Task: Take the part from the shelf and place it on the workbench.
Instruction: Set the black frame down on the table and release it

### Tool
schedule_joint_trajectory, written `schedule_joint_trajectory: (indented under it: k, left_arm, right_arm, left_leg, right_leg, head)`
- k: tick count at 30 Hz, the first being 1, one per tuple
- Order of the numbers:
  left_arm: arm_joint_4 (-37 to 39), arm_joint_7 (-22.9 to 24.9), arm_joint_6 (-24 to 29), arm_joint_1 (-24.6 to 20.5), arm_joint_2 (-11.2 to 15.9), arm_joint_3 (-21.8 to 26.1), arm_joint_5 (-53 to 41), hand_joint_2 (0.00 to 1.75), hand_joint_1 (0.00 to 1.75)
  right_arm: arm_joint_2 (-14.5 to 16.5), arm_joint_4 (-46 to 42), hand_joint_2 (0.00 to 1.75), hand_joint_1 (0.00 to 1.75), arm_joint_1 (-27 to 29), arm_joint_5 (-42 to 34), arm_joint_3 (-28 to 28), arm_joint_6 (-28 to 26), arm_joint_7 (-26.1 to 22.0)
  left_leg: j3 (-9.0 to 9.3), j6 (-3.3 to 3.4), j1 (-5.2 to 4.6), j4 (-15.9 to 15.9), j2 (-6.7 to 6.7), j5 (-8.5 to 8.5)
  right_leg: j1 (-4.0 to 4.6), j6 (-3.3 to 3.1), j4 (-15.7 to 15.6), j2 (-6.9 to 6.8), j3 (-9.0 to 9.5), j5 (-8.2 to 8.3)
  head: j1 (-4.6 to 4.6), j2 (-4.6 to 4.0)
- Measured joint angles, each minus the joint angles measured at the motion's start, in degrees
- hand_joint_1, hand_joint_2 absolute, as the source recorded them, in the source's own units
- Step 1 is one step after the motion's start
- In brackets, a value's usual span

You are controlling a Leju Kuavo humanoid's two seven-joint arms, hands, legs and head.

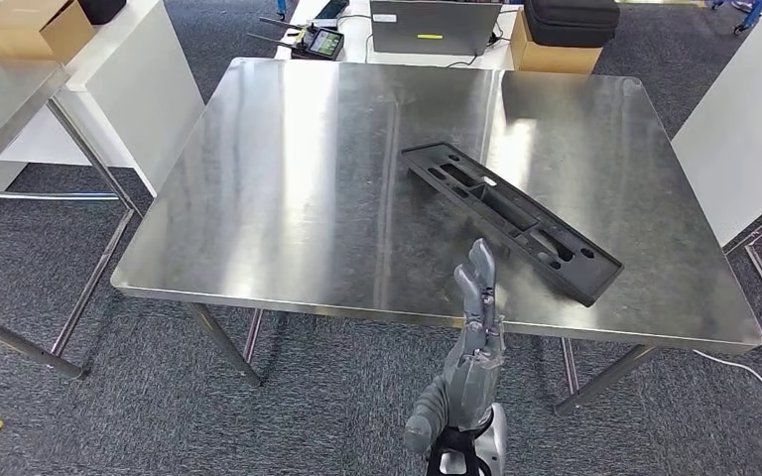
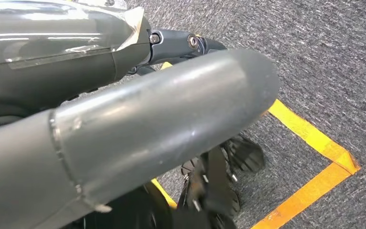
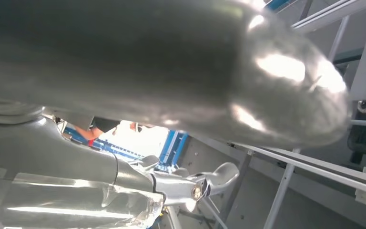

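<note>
- The steel workbench (image 1: 288, 188) takes up most of the head view, its near edge running across the lower part of the picture and its far edge close to a white table (image 1: 357, 45) that carries a laptop (image 1: 435, 27) and a handheld controller (image 1: 319, 42).
- Grey carpet (image 1: 159, 397) lies open in front of the near edge and along the left side, where a second steel table (image 1: 0, 109) stands apart from the workbench with a strip of floor between them.
- A white cabinet (image 1: 744, 149) stands just beside the workbench's right edge, leaving only a narrow gap there.
- The left half of the workbench top is bare metal.
- The part (image 1: 511, 220), a long black moulded panel with cut-outs, lies flat on the right half of the workbench, set at a slant; its lower end sits near the front right corner but inside the edge.
- The right hand (image 1: 476, 327) is raised over the near edge, below the part and apart from it, fingers (image 1: 480, 266) stretched straight and holding nothing.
- The left hand (image 2: 162, 124) hangs over carpet marked with yellow tape (image 2: 314, 138); the thick grey thumb covers so much of the left wrist view that I cannot tell how its fingers lie.
- A cardboard box (image 1: 32, 28) sits at the far left.
</note>
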Motion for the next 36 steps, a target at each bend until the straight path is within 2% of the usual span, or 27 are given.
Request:
schedule_joint_trajectory:
  k: [4, 5, 6, 8, 9, 10, 11, 12, 13, 15, 16, 17, 19, 20, 21, 23, 24, 25, 26, 27, 28, 29, 31, 32, 34, 35, 36]
  left_arm:
    - [0.0, 0.0, -0.4, -0.1, -0.2, 0.0, 0.0, 0.0, 0.0]
    - [0.0, 0.0, -0.4, -0.2, -0.2, 0.0, -0.1, 0.0, 0.0]
    - [0.0, 0.0, -0.5, -0.2, -0.3, 0.0, -0.1, 0.0, 0.0]
    - [0.0, -0.1, -0.7, -0.3, -0.4, 0.0, -0.1, 0.0, 0.0]
    - [0.0, -0.2, -0.9, -0.3, -0.4, 0.0, -0.1, 0.0, 0.0]
    - [0.0, -0.3, -1.0, -0.3, -0.4, 0.0, -0.1, 0.0, 0.0]
    - [0.0, -0.3, -1.2, -0.3, -0.4, 0.0, -0.1, 0.0, 0.0]
    - [0.0, -0.4, -1.4, -0.3, -0.4, 0.0, -0.1, 0.0, 0.0]
    - [0.0, -0.4, -1.5, -0.4, -0.4, 0.0, -0.1, 0.0, 0.0]
    - [0.0, -0.4, -1.7, -0.4, -0.4, 0.0, -0.1, 0.0, 0.0]
    - [0.0, -0.4, -1.7, -0.4, -0.4, 0.0, -0.1, 0.0, 0.0]
    - [0.0, -0.4, -1.7, -0.4, -0.4, 0.0, -0.1, 0.0, 0.0]
    - [0.0, -0.3, -1.7, -0.4, -0.4, 0.0, -0.1, 0.0, 0.0]
    - [0.0, -0.3, -1.7, -0.4, -0.4, 0.0, -0.1, 0.0, 0.0]
    - [0.0, -0.3, -1.7, -0.3, -0.4, 0.0, -0.1, 0.0, 0.0]
    - [0.0, -0.3, -1.6, -0.3, -0.4, 0.0, -0.1, 0.0, 0.0]
    - [0.0, -0.3, -1.6, -0.3, -0.4, 0.0, -0.1, 0.0, 0.0]
    - [0.0, -0.3, -1.5, -0.3, -0.4, 0.0, 0.0, 0.0, 0.0]
    - [0.0, -0.3, -1.4, -0.4, -0.4, 0.0, 0.1, 0.0, 0.0]
    - [0.0, -0.2, -1.2, -0.4, -0.4, 0.0, 0.2, 0.0, 0.0]
    - [0.0, -0.2, -0.9, -0.5, -0.4, 0.0, 0.4, 0.0, 0.0]
    - [0.0, -0.1, -0.5, -0.7, -0.5, 0.0, 0.6, 0.0, 0.0]
    - [0.0, 0.3, 0.3, -1.0, -0.7, 0.1, 0.9, 0.0, 0.0]
    - [0.0, 0.6, 0.7, -1.1, -0.8, 0.2, 1.1, 0.0, 0.0]
    - [0.0, 1.2, 1.4, -1.3, -0.8, 0.4, 1.2, 0.0, 0.0]
    - [0.0, 1.4, 1.6, -1.4, -0.9, 0.5, 1.2, 0.0, 0.0]
    - [0.0, 1.5, 1.9, -1.5, -1.0, 0.6, 1.2, 0.0, 0.0]
  right_arm:
    - [0.4, 0.1, 0.0, 0.0, 0.0, 0.3, -0.4, -0.2, 0.0]
    - [0.4, 0.1, 0.0, 0.0, 0.0, 0.3, -0.5, -0.3, 0.0]
    - [0.4, 0.2, 0.0, 0.0, 0.1, 0.4, -0.6, -0.3, 0.0]
    - [0.4, 0.2, 0.0, 0.0, 0.1, 0.6, -0.8, -0.3, 0.0]
    - [0.4, 0.2, 0.0, 0.0, 0.2, 0.8, -0.8, -0.3, 0.0]
    - [0.4, 0.2, 0.0, 0.0, 0.3, 1.0, -0.9, -0.3, 0.0]
    - [0.4, 0.2, 0.0, 0.0, 0.3, 1.1, -1.0, -0.3, 0.0]
    - [0.4, 0.2, 0.0, 0.0, 0.4, 1.3, -1.1, -0.3, 0.0]
    - [0.5, 0.2, 0.0, 0.0, 0.4, 1.3, -1.2, -0.3, 0.0]
    - [0.6, 0.2, 0.0, 0.0, 0.5, 1.3, -1.4, -0.3, 0.0]
    - [0.7, 0.2, 0.0, 0.0, 0.6, 1.3, -1.6, -0.1, 0.0]
    - [0.8, 0.2, 0.0, 0.0, 0.7, 1.1, -1.7, 0.0, 0.1]
    - [0.9, 0.2, 0.0, 0.0, 0.8, 0.9, -1.9, 0.5, 0.1]
    - [0.9, 0.3, 0.0, 0.0, 0.8, 0.8, -2.0, 0.6, 0.1]
    - [1.0, 0.3, 0.0, 0.0, 0.8, 0.7, -2.0, 0.7, 0.2]
    - [1.1, 0.5, 0.0, 0.0, 0.8, 0.9, -2.1, 0.9, 0.5]
    - [1.2, 0.9, 0.0, 0.0, 0.9, 1.4, -2.4, 0.9, 0.9]
    - [1.3, 1.6, 0.0, 0.0, 0.9, 2.0, -2.7, 0.9, 1.4]
    - [1.5, 2.9, 0.0, 0.0, 0.9, 2.4, -3.3, 0.8, 2.2]
    - [1.8, 4.8, 0.0, 0.0, 0.7, 2.7, -4.1, 0.8, 3.0]
    - [2.2, 7.4, 0.0, 0.0, 0.3, 2.6, -5.0, 0.7, 3.7]
    - [2.8, 10.8, 0.0, 0.0, -0.4, 2.3, -6.3, 0.6, 4.5]
    - [4.2, 19.5, 0.0, 0.0, -2.7, 4.6, -9.9, 0.3, 7.1]
    - [4.9, 24.7, 0.0, 0.0, -4.3, 8.0, -12.5, 0.3, 9.3]
    - [5.5, 37.0, 0.0, 0.0, -7.7, 18.6, -19.5, 0.2, 16.6]
    - [5.6, 43.5, 0.0, 0.0, -9.1, 23.7, -23.2, 0.2, 21.5]
    - [5.4, 49.7, 0.0, 0.0, -10.2, 27.9, -26.5, 0.5, 26.8]
  left_leg:
    - [-0.52, 1.65, -0.42, -1.1, 0.15, 1.49]
    - [-1.0, 2.09, -0.36, -1.4, 0.28, 2.11]
    - [-1.63, 2.54, -0.31, -1.6, 0.41, 2.78]
    - [-3.08, 3.1, -0.47, -1.6, 0.54, 3.91]
    - [-3.89, 3.23, -0.58, -1.6, 0.58, 4.5]
    - [-4.72, 3.23, -0.66, -1.5, 0.62, 5.1]
    - [-5.52, 3.18, -0.72, -1.5, 0.64, 5.71]
    - [-6.29, 3.06, -0.76, -1.5, 0.63, 6.31]
    - [-6.92, 2.9, -0.78, -1.4, 0.6, 6.88]
    - [-7.82, 2.41, -1.0, -1.1, 0.52, 7.86]
    - [-8.06, 2.15, -1.08, -0.9, 0.51, 8.38]
    - [-8.26, 1.86, -1.12, -0.9, 0.52, 8.93]
    - [-8.67, 1.24, -0.96, -0.7, 0.42, 9.36]
    - [-9.03, 0.88, -0.81, 0.1, 0.33, 8.3]
    - [-9.57, 0.48, -0.6, 1.7, 0.23, 6.13]
    - [-10.92, -0.24, -0.13, 7.5, 0.15, 0.49]
    - [-11.41, -0.53, 0.06, 11.0, 0.14, -1.37]
    - [-11.41, -0.73, 0.2, 13.5, 0.14, -1.85]
    - [-10.55, -0.85, 0.36, 14.5, 0.14, -1.01]
    - [-8.83, -0.89, 0.52, 13.9, 0.15, 0.52]
    - [-6.37, -0.88, 0.66, 11.1, 0.13, 1.3]
    - [-3.74, -0.8, 0.71, 7.6, 0.04, 1.05]
    - [-1.13, -0.17, 0.39, 2.7, -0.17, -0.46]
    - [-1.07, 0.32, 0.1, 1.8, -0.24, -0.7]
    - [-1.73, 1.46, -0.1, 1.0, -0.17, 0.55]
    - [-2.09, 2.0, -0.04, 0.5, -0.13, 1.48]
    - [-2.63, 2.51, 0.07, 0.1, -0.11, 2.53]
  right_leg:
    - [0.23, 1.42, 0.2, 0.08, -0.69, 0.64]
    - [0.31, 1.45, 1.2, 0.2, -1.45, -0.32]
    - [0.37, 1.17, 3.5, 0.34, -2.64, -2.22]
    - [0.27, 0.32, 10.8, 0.49, -5.26, -7.22]
    - [0.23, 0.22, 14.3, 0.52, -6.03, -8.92]
    - [0.22, 0.47, 16.2, 0.54, -5.92, -9.4]
    - [0.22, 0.95, 16.0, 0.55, -4.84, -8.81]
    - [0.22, 1.44, 13.8, 0.55, -2.69, -7.6]
    - [0.24, 1.72, 10.0, 0.55, 0.29, -6.51]
    - [0.53, 1.47, 1.6, 0.57, 6.29, -6.01]
    - [0.71, 1.16, -1.0, 0.59, 7.79, -6.26]
    - [0.92, 0.86, -2.0, 0.61, 8.22, -6.35]
    - [0.54, 0.2, -1.7, 0.5, 7.21, -5.62]
    - [0.28, -0.35, -1.6, 0.36, 6.76, -5.08]
    - [0.01, -0.91, -1.6, 0.18, 6.26, -4.5]
    - [0.16, -1.7, -1.4, -0.08, 4.92, -3.38]
    - [0.3, -1.8, -1.2, -0.16, 4.05, -2.78]
    - [0.41, -1.75, -0.8, -0.2, 3.15, -2.23]
    - [0.48, -1.64, -0.2, -0.24, 2.11, -1.72]
    - [0.51, -1.48, 0.4, -0.25, 1.05, -1.3]
    - [0.51, -1.29, 1.1, -0.24, 0.06, -0.95]
    - [0.55, -1.03, 1.6, -0.2, -0.86, -0.55]
    - [0.64, -0.37, 2.0, -0.15, -1.88, 0.3]
    - [0.66, 0.01, 1.8, -0.15, -2.07, 0.77]
    - [0.67, 0.82, 1.4, -0.18, -2.42, 1.56]
    - [0.64, 1.05, 1.8, -0.13, -2.83, 1.17]
    - [0.61, 1.07, 3.1, -0.07, -3.62, -0.15]
  head:
    - [0.13, 0.0]
    - [0.2, 0.0]
    - [0.34, 0.01]
    - [0.59, 0.01]
    - [0.66, 0.01]
    - [0.68, 0.0]
    - [0.71, 0.0]
    - [0.72, 0.0]
    - [0.73, 0.0]
    - [0.65, 0.01]
    - [0.6, 0.01]
    - [0.54, 0.01]
    - [0.47, 0.0]
    - [0.44, 0.0]
    - [0.37, 0.0]
    - [0.27, 0.0]
    - [0.24, 0.0]
    - [0.24, 0.0]
    - [0.23, 0.0]
    - [0.24, 0.0]
    - [0.23, 0.0]
    - [0.23, 0.01]
    - [0.29, 0.01]
    - [0.3, 0.01]
    - [0.29, 0.0]
    - [0.32, 0.0]
    - [0.47, 0.0]
